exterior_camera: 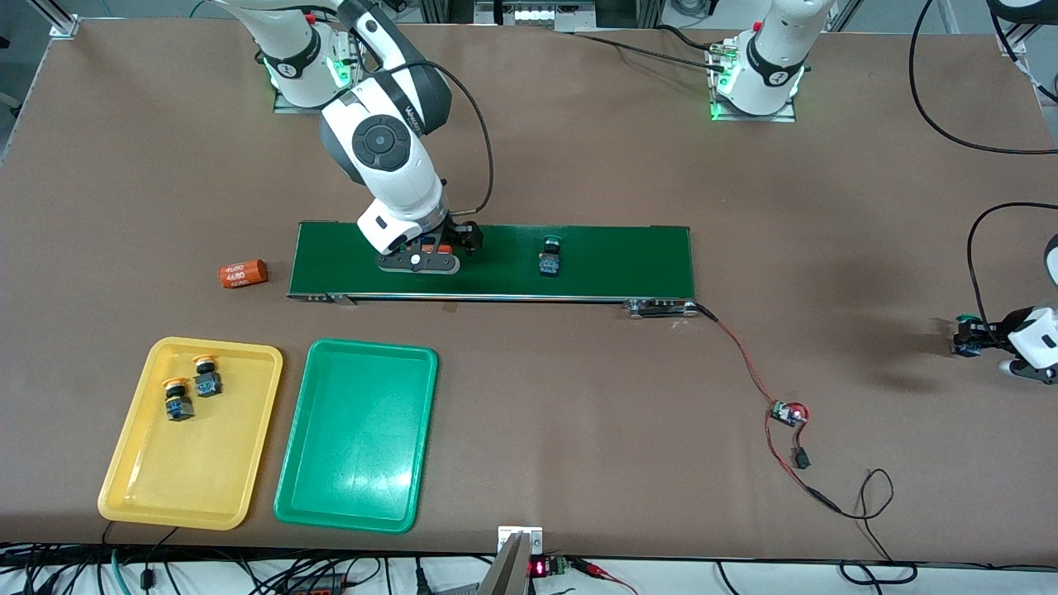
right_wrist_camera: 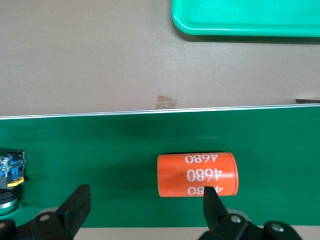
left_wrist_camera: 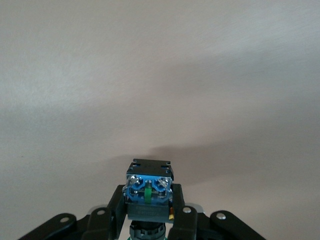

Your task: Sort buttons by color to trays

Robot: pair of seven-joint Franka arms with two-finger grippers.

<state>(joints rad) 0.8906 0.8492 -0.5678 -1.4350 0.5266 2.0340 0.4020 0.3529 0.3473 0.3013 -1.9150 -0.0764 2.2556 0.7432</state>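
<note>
Two yellow-capped buttons lie in the yellow tray. The green tray beside it is empty; its edge shows in the right wrist view. One green-capped button lies on the belt; it also shows at the edge of the right wrist view. My right gripper is open, low over the belt, with an orange "4680" cylinder at one fingertip. My left gripper is shut on a green button over the bare table at the left arm's end.
The dark-green conveyor belt crosses the table's middle. A second orange "4680" cylinder lies on the table off the belt's end toward the right arm. A red wire runs from the belt to a small circuit board.
</note>
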